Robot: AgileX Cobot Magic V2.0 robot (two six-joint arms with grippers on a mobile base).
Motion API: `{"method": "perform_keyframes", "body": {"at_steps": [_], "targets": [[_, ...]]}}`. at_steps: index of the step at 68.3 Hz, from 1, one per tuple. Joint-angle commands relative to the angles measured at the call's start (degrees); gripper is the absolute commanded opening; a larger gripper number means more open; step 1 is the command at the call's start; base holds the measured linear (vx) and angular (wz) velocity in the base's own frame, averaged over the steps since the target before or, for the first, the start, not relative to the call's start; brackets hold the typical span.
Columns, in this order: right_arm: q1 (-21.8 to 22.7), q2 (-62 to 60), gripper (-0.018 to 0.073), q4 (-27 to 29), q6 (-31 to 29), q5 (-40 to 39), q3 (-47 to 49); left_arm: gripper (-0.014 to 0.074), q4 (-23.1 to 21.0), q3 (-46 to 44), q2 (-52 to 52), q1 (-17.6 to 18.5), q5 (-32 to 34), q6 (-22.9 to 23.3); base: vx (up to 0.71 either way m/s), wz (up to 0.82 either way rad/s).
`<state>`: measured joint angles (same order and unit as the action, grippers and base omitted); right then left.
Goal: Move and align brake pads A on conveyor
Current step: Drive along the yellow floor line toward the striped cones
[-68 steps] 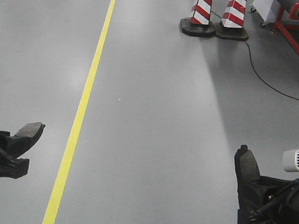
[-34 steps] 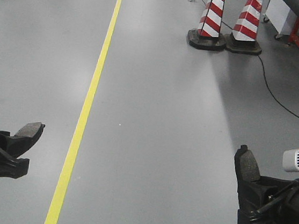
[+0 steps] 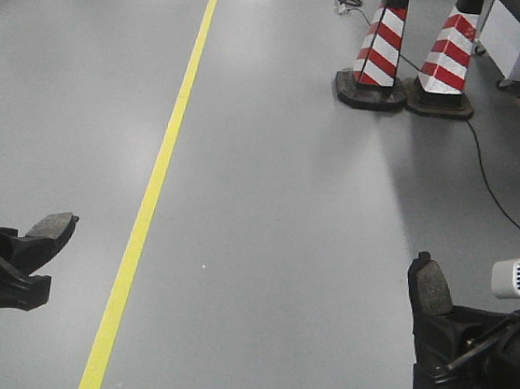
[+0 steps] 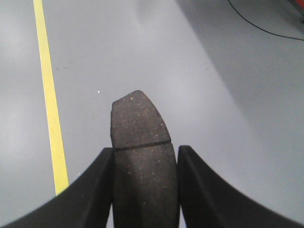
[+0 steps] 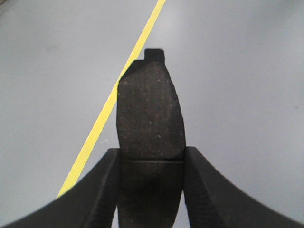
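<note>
Left end effector: black, low at the left edge of the front view, clenched on a small dark grey curved oblong brake pad that juts forward past its fingertips, tilted up to the right.
Left wrist view: the same left end effector has its two black fingers pressed against the long sides of the left pad; a thin groove crosses the pad's middle.
Yellow floor line: runs up the smooth light-grey floor, just right of the left end effector.
Red-and-white striped cones: two, side by side on black bases, far up the floor at upper right; a black cable trails past them.
Right end effector: black, low at the right edge, gripping a second dark grey brake pad that stands nearly upright.
Right wrist view: the right end effector holds this right pad between both fingers, a small square tab at the pad's far end.
Both pads: held over the floor, touching nothing else.
</note>
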<state>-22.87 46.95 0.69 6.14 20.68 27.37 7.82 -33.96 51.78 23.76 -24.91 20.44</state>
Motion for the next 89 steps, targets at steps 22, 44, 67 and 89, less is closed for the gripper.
{"method": "perform_keyframes", "body": {"at_steps": [22,44,67,89], "targets": [[0.0,-0.5,-0.0008,-0.3,-0.6,-4.8,1.8,0.0139,0.3,-1.5,-0.7,0.2,4.3,0.1,0.57,0.04],[0.0,-0.5,-0.0008,-0.3,-0.6,-4.8,1.8,0.0139,0.3,-1.5,-0.7,0.2,4.3,0.1,0.59,0.0],[0.0,-0.5,-0.0008,-0.3,-0.6,-4.8,1.8,0.0139,0.3,-1.5,-0.7,0.2,4.3,0.1,0.59,0.01],[0.0,-0.5,-0.0008,-0.3,-0.6,-4.8,1.8,0.0139,0.3,-1.5,-0.7,0.2,4.3,0.1,0.57,0.03]]}}
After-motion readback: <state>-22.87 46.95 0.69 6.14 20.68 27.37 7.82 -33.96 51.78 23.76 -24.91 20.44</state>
